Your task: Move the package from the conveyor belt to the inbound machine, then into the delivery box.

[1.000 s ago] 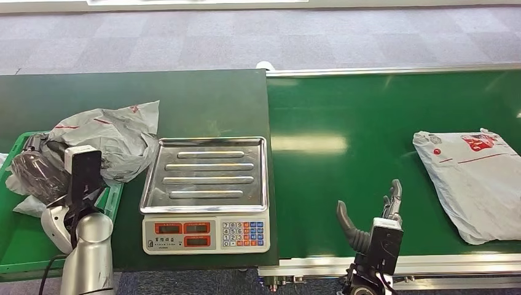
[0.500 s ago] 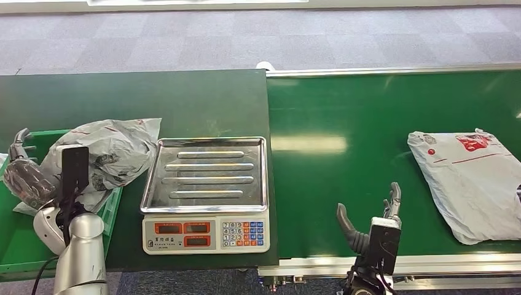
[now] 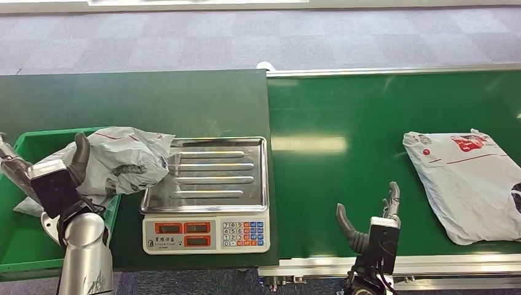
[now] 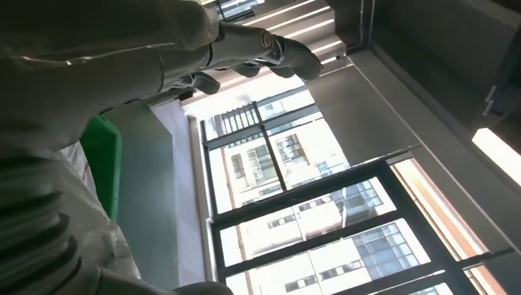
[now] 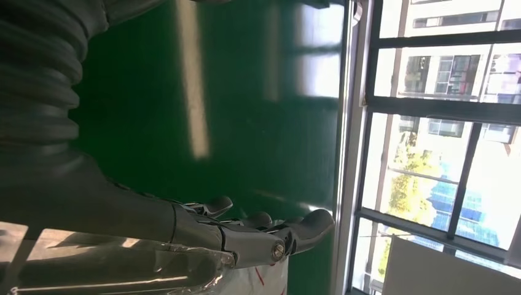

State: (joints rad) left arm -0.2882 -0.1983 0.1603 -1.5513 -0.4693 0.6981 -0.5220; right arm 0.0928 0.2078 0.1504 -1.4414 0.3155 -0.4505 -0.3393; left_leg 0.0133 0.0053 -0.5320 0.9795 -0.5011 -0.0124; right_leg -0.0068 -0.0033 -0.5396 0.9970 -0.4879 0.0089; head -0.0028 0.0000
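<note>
A crumpled grey package (image 3: 123, 161) lies across the rim of the green delivery box (image 3: 18, 243), its right end resting on the left edge of the scale's steel tray (image 3: 212, 192). My left hand (image 3: 52, 178) is beside it over the box, fingers spread, thumb against the bag; the left wrist view has its fingers (image 4: 270, 52) stretched out with nothing in them. Another grey package with red print (image 3: 467, 184) lies on the conveyor belt (image 3: 344, 123) at the right. My right hand (image 3: 372, 230) hovers open at the belt's near edge, well left of that package.
The scale's keypad and displays (image 3: 206, 233) face me at the table's front. The dark green table (image 3: 153, 98) runs behind the scale and box. A metal rail (image 3: 430, 264) borders the belt's near side. Grey carpet lies beyond.
My left hand has turned and drawn back to the left. The grey package has slid right, onto the tray's edge. The package on the belt has drifted left. The right hand has stayed still.
</note>
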